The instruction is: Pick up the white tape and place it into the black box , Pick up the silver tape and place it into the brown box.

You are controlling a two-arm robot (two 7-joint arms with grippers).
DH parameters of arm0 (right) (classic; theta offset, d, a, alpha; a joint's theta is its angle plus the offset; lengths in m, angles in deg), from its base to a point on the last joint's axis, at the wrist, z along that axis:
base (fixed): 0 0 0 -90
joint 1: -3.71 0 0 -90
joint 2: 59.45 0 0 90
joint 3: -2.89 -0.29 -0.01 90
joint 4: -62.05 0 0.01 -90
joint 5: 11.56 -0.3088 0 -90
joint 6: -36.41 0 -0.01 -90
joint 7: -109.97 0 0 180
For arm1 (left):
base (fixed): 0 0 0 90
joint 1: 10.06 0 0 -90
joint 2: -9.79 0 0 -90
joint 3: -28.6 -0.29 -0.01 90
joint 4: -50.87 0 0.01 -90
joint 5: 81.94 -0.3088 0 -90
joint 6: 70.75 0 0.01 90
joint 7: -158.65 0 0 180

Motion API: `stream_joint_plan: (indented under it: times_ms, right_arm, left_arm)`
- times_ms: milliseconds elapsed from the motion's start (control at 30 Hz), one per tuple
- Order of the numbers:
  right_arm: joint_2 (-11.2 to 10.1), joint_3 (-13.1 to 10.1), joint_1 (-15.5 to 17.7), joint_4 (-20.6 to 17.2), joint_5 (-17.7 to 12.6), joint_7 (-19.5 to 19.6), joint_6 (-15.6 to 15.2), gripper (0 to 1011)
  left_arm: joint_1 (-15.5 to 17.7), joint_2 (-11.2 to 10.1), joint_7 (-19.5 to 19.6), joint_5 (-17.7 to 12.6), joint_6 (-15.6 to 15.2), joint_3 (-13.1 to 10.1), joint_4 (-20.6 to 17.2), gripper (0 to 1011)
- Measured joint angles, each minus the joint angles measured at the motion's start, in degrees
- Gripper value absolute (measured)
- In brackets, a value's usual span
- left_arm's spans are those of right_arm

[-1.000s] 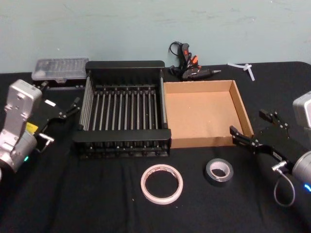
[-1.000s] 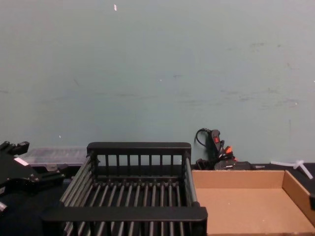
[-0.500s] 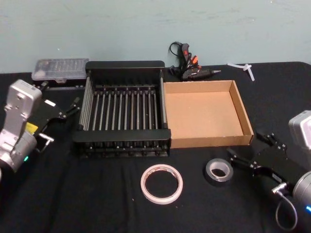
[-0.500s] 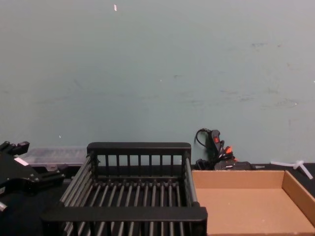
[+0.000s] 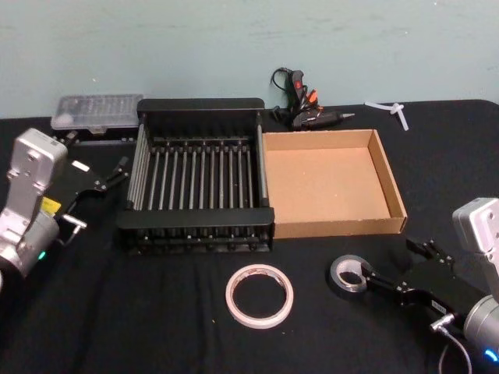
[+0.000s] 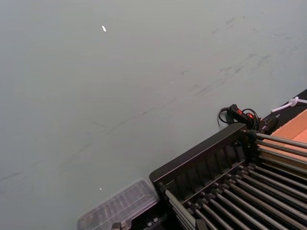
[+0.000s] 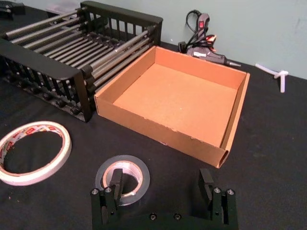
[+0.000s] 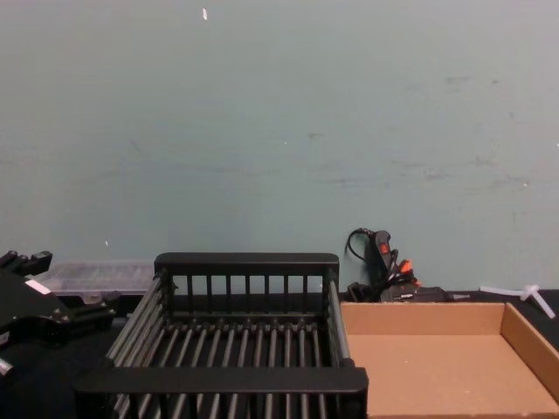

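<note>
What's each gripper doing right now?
Left gripper: open, empty, parked left of the black box.
Right gripper: open, one finger over the silver tape, nothing held.

surface [image 5: 156,327]: matt black cloth | black box [image 5: 199,103]: black plastic rims, slim dull bars | brown box [image 5: 327,183]: matt tan cardboard, plain flat bottom | white tape [image 5: 260,294]: smooth white ring, red-printed inner core | silver tape [image 5: 347,274]: dull grey-silver roll, slight sheen, pale core | right gripper [image 7: 162,194]: matt black fingers with small screws
</note>
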Motion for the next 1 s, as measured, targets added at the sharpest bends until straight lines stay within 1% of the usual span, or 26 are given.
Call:
stream_joint_plan:
  times_ms: [333, 700, 1000]
  right_arm:
    - [1.89, 0.31, -1.52, 2.27, 1.83, -0.85, -0.82, 1002]
    - [3.87, 1.11, -3.79, 4.17, 3.68, -2.78, -1.78, 1002]
    - [4.88, 0.72, -4.15, 4.76, 4.82, -3.33, -3.26, 1003]
  left_arm:
    - [0.0, 0.0, 0.0, 0.0, 0.0, 0.0, 0.0, 1001]
    - [0.0, 0.0, 0.0, 0.0, 0.0, 0.0, 0.0, 1001]
    - [0.0, 0.0, 0.0, 0.0, 0.0, 0.0, 0.0, 1001]
